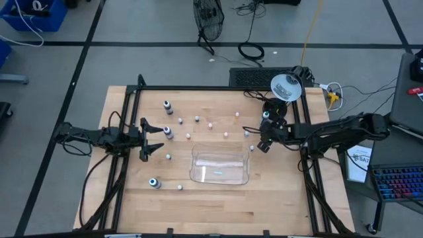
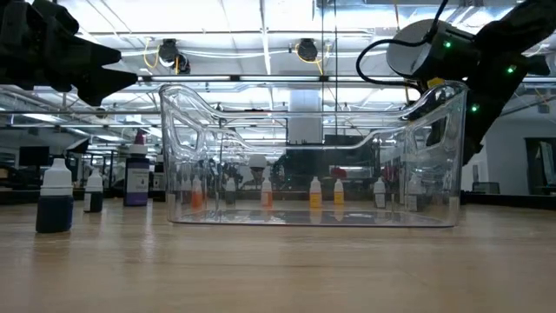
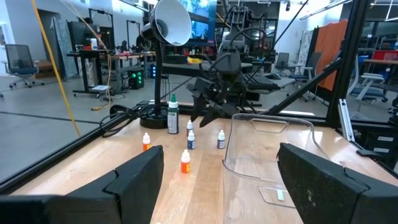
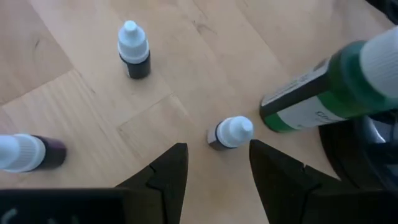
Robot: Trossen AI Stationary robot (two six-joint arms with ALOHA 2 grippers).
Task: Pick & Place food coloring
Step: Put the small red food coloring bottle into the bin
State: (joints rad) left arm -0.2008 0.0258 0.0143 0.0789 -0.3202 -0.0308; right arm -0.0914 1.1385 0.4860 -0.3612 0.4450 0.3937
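The food coloring, a set of tiny dark-bodied and pale dropper bottles, stands scattered over the light wooden table (image 1: 218,205). One small white-capped bottle (image 4: 230,133) stands just ahead of the right claw (image 4: 214,163), whose fingers are spread apart with nothing between them. A larger green bottle with a white label (image 4: 323,93) stands at about two o'clock from it, and another small dark bottle (image 4: 134,50) at about eleven o'clock. In the overhead view the right claw (image 1: 266,142) sits at two o'clock of the clear rectangular plastic tray (image 1: 220,178), which looks empty, though that is hard to judge. The left claw (image 1: 151,140) hangs at the tray's nine o'clock, its fingers wide open and empty, a dark bottle (image 1: 168,132) just beside it.
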